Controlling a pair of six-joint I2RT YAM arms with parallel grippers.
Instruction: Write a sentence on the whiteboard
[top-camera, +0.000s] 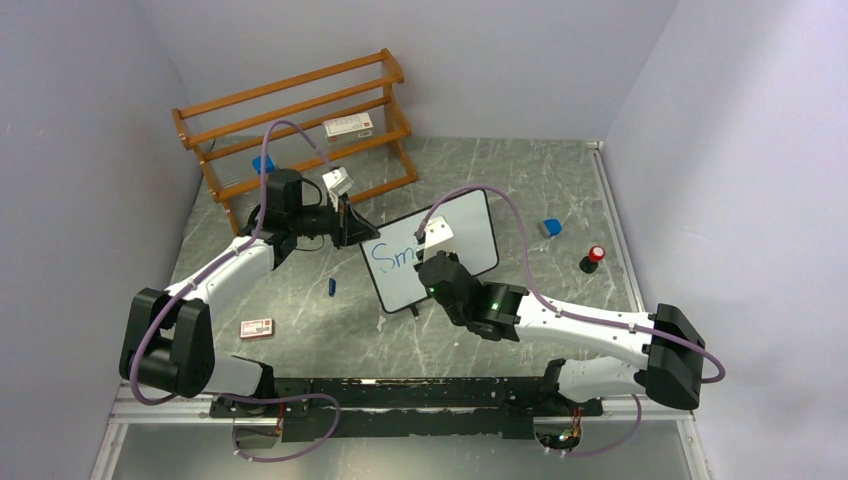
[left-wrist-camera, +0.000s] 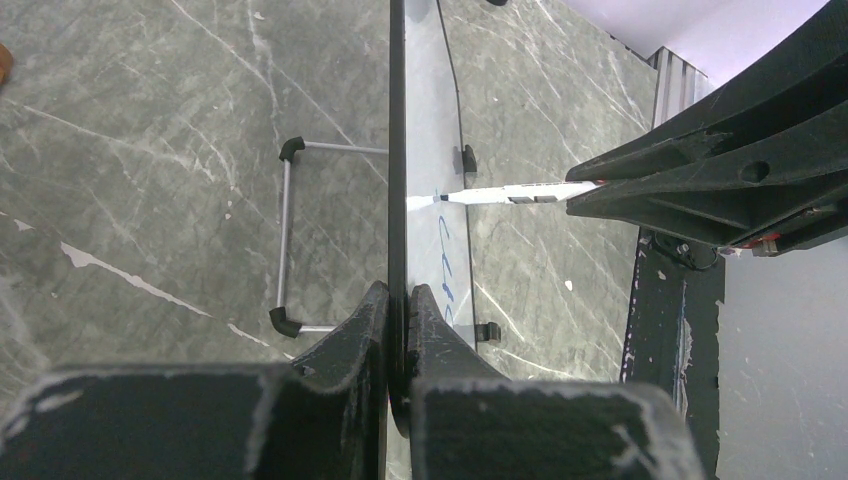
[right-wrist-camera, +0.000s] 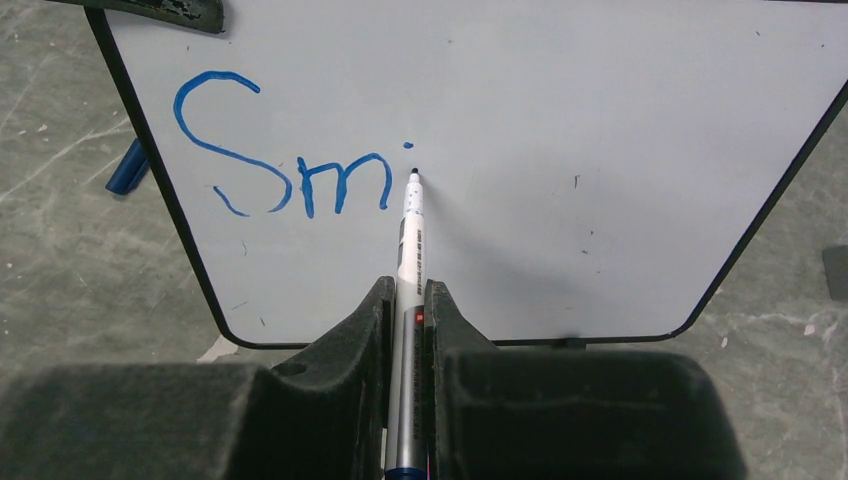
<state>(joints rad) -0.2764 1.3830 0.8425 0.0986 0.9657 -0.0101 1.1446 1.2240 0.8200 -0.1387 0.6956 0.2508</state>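
The whiteboard (top-camera: 468, 232) stands tilted mid-table, with thin black frame and rounded corners. My left gripper (left-wrist-camera: 398, 300) is shut on its frame edge (left-wrist-camera: 397, 150), at the board's left corner (top-camera: 350, 225). Of the sentence, only the blue letters "Sm" and the dot of an "i" show, at the board's upper left. My right gripper (right-wrist-camera: 405, 295) is shut on a white and grey marker (right-wrist-camera: 408, 260). The marker's tip rests on the board just right of the "m", under the dot. The same marker (left-wrist-camera: 510, 192) shows touching the board in the left wrist view.
A wooden rack (top-camera: 300, 120) stands at the back left with a white box (top-camera: 348, 125) on it. A blue cap (top-camera: 331, 287) and a small card (top-camera: 256, 328) lie left of the board. A blue eraser (top-camera: 550, 228) and a red-topped object (top-camera: 592, 258) lie to the right.
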